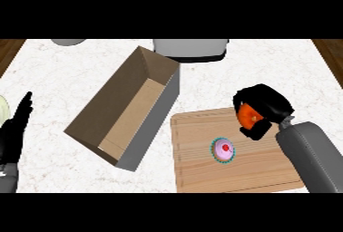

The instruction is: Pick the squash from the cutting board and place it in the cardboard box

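Note:
An orange squash (250,115) shows between the curled fingers of my right hand (264,105), which is shut on it over the upper right corner of the wooden cutting board (201,167). Most of the squash is hidden by the hand. The open cardboard box (127,106) lies tilted to the left of the board, its inside bare. My left hand (15,129) rests open at the left edge, fingers pointing up, well away from the box.
A small pink-and-teal round object (223,150) lies on the middle of the board. A grey appliance (191,49) stands at the back beyond the box, and a grey round thing (69,41) at the back left. White marble counter (53,81) surrounds everything.

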`<state>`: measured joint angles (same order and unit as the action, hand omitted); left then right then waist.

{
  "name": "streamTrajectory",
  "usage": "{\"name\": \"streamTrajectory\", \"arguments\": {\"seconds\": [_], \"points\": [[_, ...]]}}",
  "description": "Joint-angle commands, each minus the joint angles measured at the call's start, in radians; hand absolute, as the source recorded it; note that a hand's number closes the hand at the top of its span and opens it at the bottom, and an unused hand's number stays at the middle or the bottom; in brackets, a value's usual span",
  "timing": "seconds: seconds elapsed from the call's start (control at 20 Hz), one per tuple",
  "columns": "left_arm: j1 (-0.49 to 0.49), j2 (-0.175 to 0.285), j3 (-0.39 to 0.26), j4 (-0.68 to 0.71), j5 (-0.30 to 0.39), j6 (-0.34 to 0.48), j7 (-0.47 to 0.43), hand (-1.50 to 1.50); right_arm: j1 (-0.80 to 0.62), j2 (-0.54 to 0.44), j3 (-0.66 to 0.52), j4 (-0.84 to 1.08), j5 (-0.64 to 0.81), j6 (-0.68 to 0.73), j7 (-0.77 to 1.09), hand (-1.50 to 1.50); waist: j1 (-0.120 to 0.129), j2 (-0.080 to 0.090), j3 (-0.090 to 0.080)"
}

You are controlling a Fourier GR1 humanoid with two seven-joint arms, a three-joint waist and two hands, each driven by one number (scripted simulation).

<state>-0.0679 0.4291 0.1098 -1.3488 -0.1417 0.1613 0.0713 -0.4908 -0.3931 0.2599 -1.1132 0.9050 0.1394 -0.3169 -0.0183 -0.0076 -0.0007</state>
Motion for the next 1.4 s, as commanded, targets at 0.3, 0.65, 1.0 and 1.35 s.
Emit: {"name": "streamTrajectory", "arguments": {"seconds": [0.3,0.65,1.0,1.35], "points": [[-0.023,-0.041,-0.01,0.02,-0.028,0.023,-0.004,0.0,0.002,0.023,-0.142,-0.387,-0.059,-0.037,0.202,1.5,0.003,0.001,0.0],[-0.029,-0.076,-0.038,-0.027,-0.069,0.041,0.037,0.0,0.008,0.046,-0.099,-0.651,-0.117,0.137,0.262,1.5,0.012,0.004,0.0],[-0.084,0.0,0.018,-0.005,-0.026,-0.053,0.058,0.0,-0.201,0.288,-0.064,-0.524,-0.17,0.186,0.445,1.5,0.026,0.008,0.0],[-0.007,-0.045,0.01,0.022,-0.062,-0.02,-0.034,0.0,-0.401,0.391,-0.008,-0.417,-0.277,0.095,0.699,1.5,0.033,0.007,0.0]]}}
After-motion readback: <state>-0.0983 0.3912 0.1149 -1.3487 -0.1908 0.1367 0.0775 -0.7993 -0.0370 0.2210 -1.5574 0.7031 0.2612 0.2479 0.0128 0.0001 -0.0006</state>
